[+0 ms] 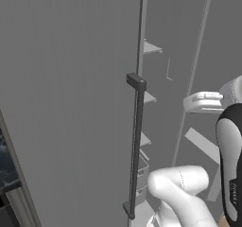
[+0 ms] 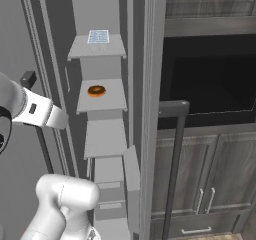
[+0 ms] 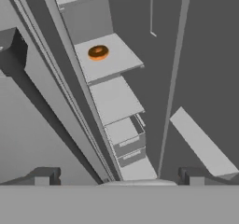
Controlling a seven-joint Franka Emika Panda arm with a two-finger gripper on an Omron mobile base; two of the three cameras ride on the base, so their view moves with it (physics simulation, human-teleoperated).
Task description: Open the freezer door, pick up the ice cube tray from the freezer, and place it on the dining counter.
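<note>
Tray (image 2: 98, 36) on top freezer (image 2: 102, 134) shelf; door (image 1: 71, 103) swung open; gripper (image 3: 119, 175) empty, jaws apart.

Right base view: tray lies flat on highest visible shelf, well above gripper level; cells too small to count. Doughnut (image 2: 96, 90) sits one shelf below, clear of tray. Hand view: tray cut off at top edge, only near corner seen; doughnut centred on its shelf; both fingertips (image 3: 44, 176) low in frame, wide apart, nothing between. Left base view: door fills left side, handle (image 1: 136, 145) along its edge; shelves mostly hidden behind door edge; arm blocks lower right.
</note>
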